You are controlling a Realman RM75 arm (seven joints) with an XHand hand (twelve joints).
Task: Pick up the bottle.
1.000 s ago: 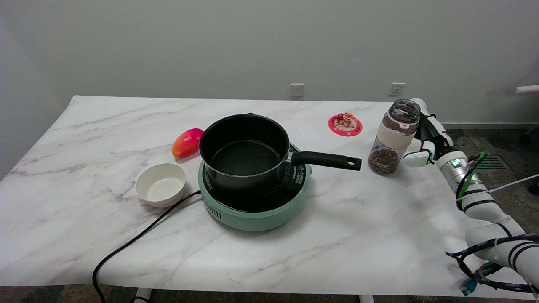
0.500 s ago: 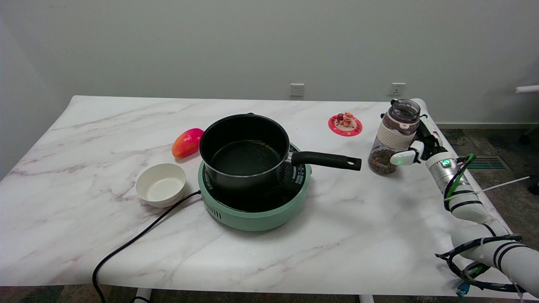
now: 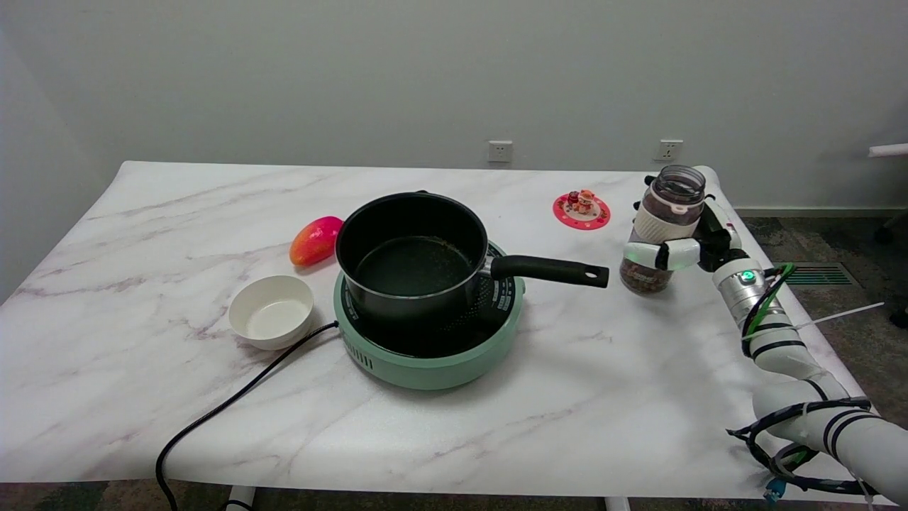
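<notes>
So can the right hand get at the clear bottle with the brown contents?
Likely yes: the right hand is already at the clear bottle with brown contents, fingers wrapped across its middle. The black pan handle ends short of it.

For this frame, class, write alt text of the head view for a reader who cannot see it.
The robot's right hand wraps a lidless bottle of brown pieces standing at a marble table's right edge. Left of it, a black pot sits on a green cooker.
</notes>
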